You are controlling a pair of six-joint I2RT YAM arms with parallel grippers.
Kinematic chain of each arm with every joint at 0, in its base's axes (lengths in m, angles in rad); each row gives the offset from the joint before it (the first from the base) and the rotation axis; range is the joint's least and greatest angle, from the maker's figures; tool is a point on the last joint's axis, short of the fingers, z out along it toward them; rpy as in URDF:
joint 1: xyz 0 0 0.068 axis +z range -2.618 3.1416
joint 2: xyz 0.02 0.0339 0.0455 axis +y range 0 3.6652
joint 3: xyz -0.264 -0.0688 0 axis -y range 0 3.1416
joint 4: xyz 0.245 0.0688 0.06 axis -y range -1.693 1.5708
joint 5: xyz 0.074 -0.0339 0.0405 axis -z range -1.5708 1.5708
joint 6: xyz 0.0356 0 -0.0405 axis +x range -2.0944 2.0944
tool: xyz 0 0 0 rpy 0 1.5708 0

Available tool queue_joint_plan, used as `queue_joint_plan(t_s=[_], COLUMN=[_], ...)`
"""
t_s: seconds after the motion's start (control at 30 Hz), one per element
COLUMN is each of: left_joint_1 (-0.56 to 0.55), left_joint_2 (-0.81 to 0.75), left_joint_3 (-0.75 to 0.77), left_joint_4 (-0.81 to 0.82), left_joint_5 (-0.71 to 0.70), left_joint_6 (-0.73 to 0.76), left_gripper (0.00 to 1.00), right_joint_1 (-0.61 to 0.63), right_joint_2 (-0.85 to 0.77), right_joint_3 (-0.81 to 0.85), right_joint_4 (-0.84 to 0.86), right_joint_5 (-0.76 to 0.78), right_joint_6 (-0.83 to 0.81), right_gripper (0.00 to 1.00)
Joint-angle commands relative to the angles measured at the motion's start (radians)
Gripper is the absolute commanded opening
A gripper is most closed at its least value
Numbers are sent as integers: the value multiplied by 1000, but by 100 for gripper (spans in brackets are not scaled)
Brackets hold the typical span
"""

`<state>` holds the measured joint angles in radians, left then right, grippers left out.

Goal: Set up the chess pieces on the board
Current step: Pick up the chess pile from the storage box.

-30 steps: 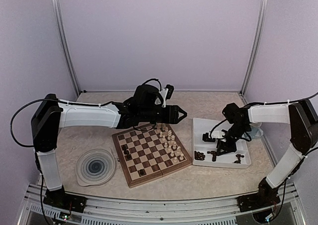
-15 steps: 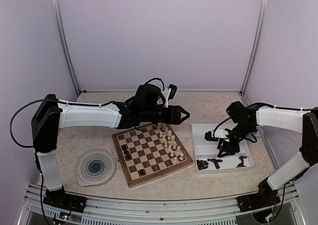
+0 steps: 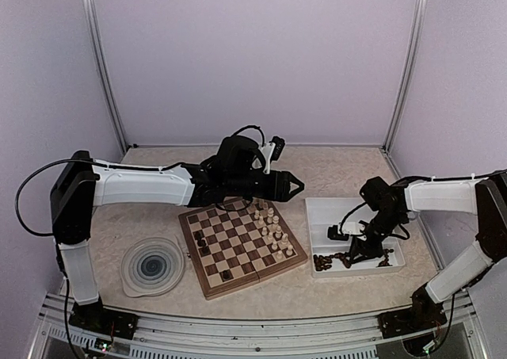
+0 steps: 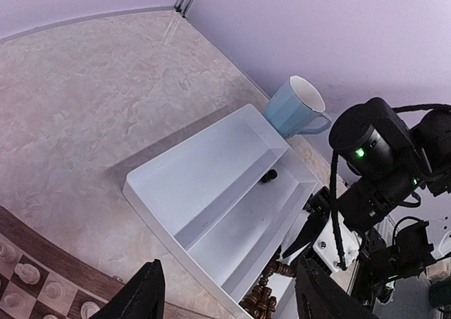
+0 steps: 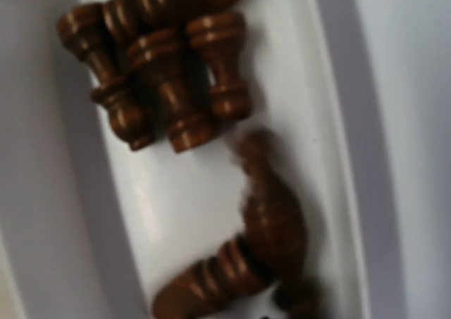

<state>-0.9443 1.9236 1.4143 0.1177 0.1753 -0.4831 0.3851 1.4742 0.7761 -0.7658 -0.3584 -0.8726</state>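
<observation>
Overhead view. Your left pincer (image 3: 298,186) hung with its two fingers apart and nothing between them, just past the far right corner of the board (image 3: 255,274), over the bare table between the board and the white tray (image 3: 317,213). The cream pieces (image 3: 270,225) stood in rows along the board's right side, just near of that pincer and not touching it. A few dark pieces (image 3: 200,240) stood on the board's left half.

Left wrist view. The fingers (image 4: 148,294) framed the tray (image 4: 211,165) from above, and a corner of the board with cream pieces (image 4: 28,273) showed at lower left. A blue mug (image 4: 290,109) stood beyond the tray.

Your right pincer (image 3: 353,252) was lowered into the tray's near compartment, among the dark pieces lying there (image 3: 326,261). Its wrist view, blurred, showed a cluster of those dark pieces (image 5: 162,86) on their sides against the tray floor. You could not tell from any view whether its fingers were apart, together or clamped on a piece.
</observation>
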Motion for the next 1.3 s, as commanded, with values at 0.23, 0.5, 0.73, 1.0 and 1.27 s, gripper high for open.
queue_joint_plan(t_s=[0.23,0.5,0.73,1.0,1.27], left_joint_1=[-5,-6,-5,-5,-6], left_joint_2=[-6,-5,-2,-5,-12], left_joint_3=[-8,-8,-2,-6,-19], left_joint_4=[7,6,8,5,6], left_joint_5=[-4,-3,2,1,-1], left_joint_6=[9,14,12,15,13], left_gripper=[64,64,64,64,64], right_joint_1=[31,50,59,60,64], right_joint_2=[66,-5,-25,-30,36], right_joint_3=[-38,-10,30,22,1], right_joint_4=[114,33,-6,63,147], right_joint_5=[40,-12,-69,22,91], right_joint_6=[25,18,55,52,46], right_gripper=[31,26,29,27,29])
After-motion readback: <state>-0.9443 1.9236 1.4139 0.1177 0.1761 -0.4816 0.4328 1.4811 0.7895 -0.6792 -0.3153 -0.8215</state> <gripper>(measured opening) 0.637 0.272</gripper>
